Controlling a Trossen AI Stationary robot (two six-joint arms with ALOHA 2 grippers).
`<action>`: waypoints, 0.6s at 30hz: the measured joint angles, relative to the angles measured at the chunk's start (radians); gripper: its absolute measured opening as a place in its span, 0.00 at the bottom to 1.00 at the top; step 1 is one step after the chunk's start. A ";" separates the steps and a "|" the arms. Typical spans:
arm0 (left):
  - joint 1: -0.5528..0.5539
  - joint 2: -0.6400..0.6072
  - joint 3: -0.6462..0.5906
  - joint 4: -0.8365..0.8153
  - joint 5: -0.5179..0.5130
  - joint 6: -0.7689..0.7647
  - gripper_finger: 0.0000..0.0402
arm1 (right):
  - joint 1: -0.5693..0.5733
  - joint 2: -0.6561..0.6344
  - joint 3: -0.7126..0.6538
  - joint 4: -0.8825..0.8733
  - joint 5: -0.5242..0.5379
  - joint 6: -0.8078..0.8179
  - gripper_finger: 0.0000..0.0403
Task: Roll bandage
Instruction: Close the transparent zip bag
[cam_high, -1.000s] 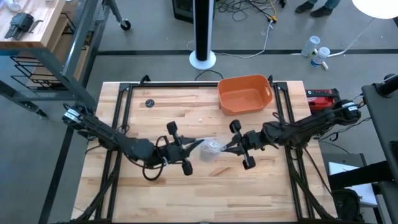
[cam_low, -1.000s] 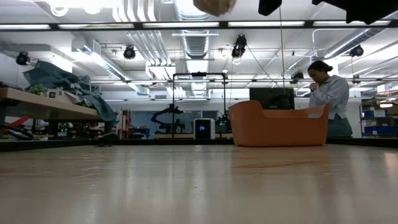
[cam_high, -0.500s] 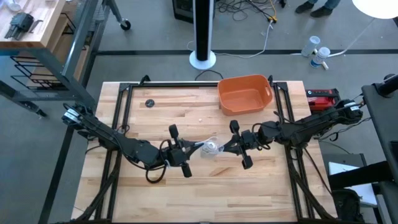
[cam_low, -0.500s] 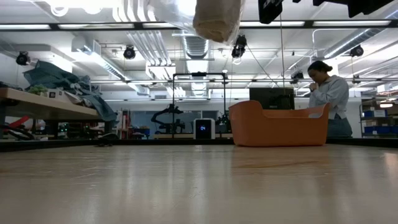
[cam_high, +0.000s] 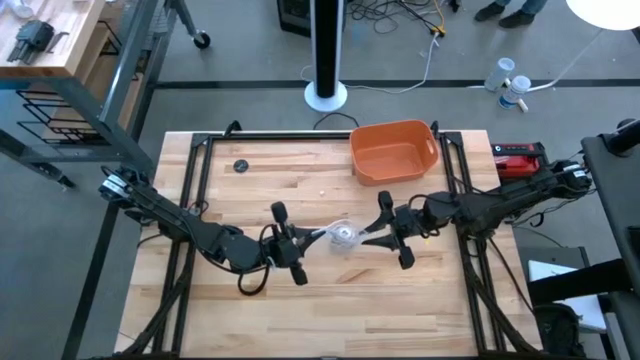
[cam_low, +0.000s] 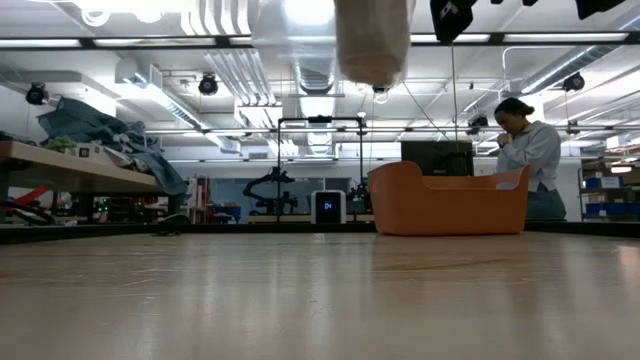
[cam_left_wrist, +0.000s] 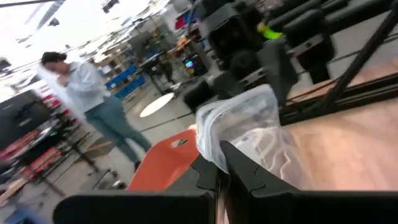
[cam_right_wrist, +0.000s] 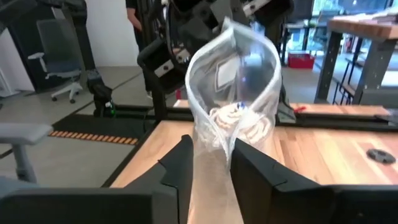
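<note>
The bandage (cam_right_wrist: 239, 121) is an off-white coil inside a clear plastic wrapper (cam_right_wrist: 233, 81), held high above the middle of the table (cam_high: 330, 300). In the low view its lower end (cam_low: 372, 40) hangs in from the top. My left gripper (cam_high: 315, 237) comes level from the table's left and is shut on the wrapper (cam_left_wrist: 242, 121). My right gripper (cam_high: 368, 238) comes level from the right with its fingers (cam_right_wrist: 180, 165) apart. The wrapper's near end stands between them. My left gripper pinches an edge of the plastic wrapper (cam_left_wrist: 214, 155) between its two shut fingers, coming level from the table's left. The wrapper stands out beyond the fingertips, lifted clear of the table, with the bandage inside it. My right gripper has the wrapper's end (cam_right_wrist: 211, 158) between its parted fingers; I cannot tell whether they touch it.
An orange tub (cam_high: 393, 150) stands at the far side of the table, right of centre. A small dark disc (cam_high: 241, 166) lies at the far left. Black rails (cam_high: 190, 200) run along the table's sides. A person (cam_low: 525, 150) stands in the room beyond.
The wrapped bandage has sunk: in the low view it now hangs further down into the picture and more to the right. My right gripper has stayed about where it was. Both grippers have tipped closer to level.
</note>
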 joint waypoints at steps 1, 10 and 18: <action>0.000 0.000 0.000 0.000 -0.021 -0.001 0.00 | 0.000 -0.001 0.000 -0.009 0.000 0.010 0.28; 0.012 0.002 0.000 0.225 -0.139 0.002 0.00 | 0.000 -0.036 0.000 -0.114 0.075 0.035 0.45; 0.020 0.003 0.000 0.297 -0.111 0.014 0.00 | -0.003 -0.128 -0.011 -0.204 0.169 -0.002 0.48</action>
